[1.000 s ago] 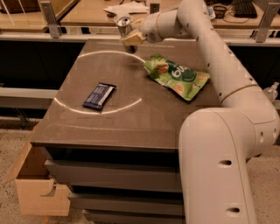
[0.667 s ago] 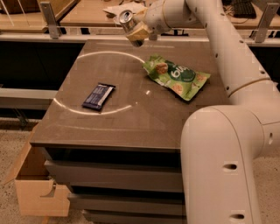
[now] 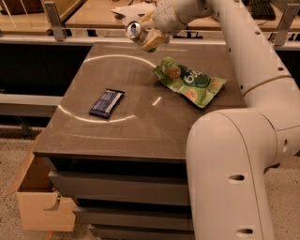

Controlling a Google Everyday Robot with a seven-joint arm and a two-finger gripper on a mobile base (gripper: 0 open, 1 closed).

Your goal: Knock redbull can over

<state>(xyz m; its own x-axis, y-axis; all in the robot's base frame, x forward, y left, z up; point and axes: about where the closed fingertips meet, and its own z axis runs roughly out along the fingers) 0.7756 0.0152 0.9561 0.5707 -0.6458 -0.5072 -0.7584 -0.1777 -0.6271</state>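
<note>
The hand point(image 3: 144, 36) pinches the tilted redbull can point(image 3: 133, 30) above the table point(image 3: 117, 136); 1 open cardboard box point(image 3: 37, 206) stands beside it.

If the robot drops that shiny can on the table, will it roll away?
Probably. The redbull can is round and slim, so on its side it would likely roll on the smooth table. It looks like thin metal, likely light and slippery. The gripper holds it tilted near the table's far edge.

Looking like an office: showing desks point(image 3: 93, 14) and a keyboard point(image 3: 261, 8) behind a drawered counter point(image 3: 140, 136), the gripper point(image 3: 146, 37) clutching the redbull can point(image 3: 134, 29) above its far edge.
</note>
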